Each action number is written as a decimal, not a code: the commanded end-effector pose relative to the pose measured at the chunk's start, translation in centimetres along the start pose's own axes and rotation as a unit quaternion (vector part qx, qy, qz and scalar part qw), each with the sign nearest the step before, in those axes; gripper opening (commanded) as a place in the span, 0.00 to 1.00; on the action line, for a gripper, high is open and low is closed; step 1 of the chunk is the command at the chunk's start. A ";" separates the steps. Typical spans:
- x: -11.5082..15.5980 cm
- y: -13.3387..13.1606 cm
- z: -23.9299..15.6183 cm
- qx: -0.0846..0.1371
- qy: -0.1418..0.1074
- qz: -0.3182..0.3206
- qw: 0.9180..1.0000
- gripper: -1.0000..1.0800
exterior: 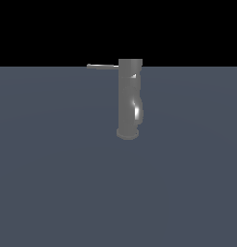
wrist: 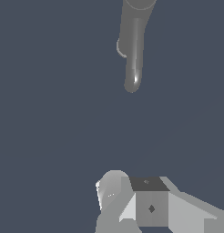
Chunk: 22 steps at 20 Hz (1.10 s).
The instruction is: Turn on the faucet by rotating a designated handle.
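The faucet (exterior: 129, 96) is a tall grey upright cylinder on a wider round base, with a glossy bulge low on its side towards the exterior view's right. The handle (exterior: 102, 66) is a thin flat grey bar sticking out from the cylinder's top towards the exterior view's left. The wrist view looks down on the faucet (wrist: 133, 45) from a distance; I cannot make out the handle there. Grey and white blocky parts of my gripper (wrist: 150, 202) fill the picture's edge, well apart from the faucet. The fingers do not show clearly. The gripper is absent from the exterior view.
The faucet stands on a flat blue-grey floor (exterior: 53, 183) that runs to a black background.
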<state>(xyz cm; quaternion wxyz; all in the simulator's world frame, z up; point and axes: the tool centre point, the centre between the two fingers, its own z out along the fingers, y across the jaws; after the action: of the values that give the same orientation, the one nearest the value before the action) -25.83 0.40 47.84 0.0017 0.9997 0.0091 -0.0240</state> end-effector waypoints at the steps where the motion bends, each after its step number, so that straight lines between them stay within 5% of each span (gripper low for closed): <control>1: 0.0 0.0 0.0 0.000 0.000 0.000 1.000 0.00; 22: 1.5 -1.2 -0.5 0.000 -0.002 0.010 1.000 0.00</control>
<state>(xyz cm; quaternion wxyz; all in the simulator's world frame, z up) -24.63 1.61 48.28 0.0008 0.9996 0.0060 -0.0261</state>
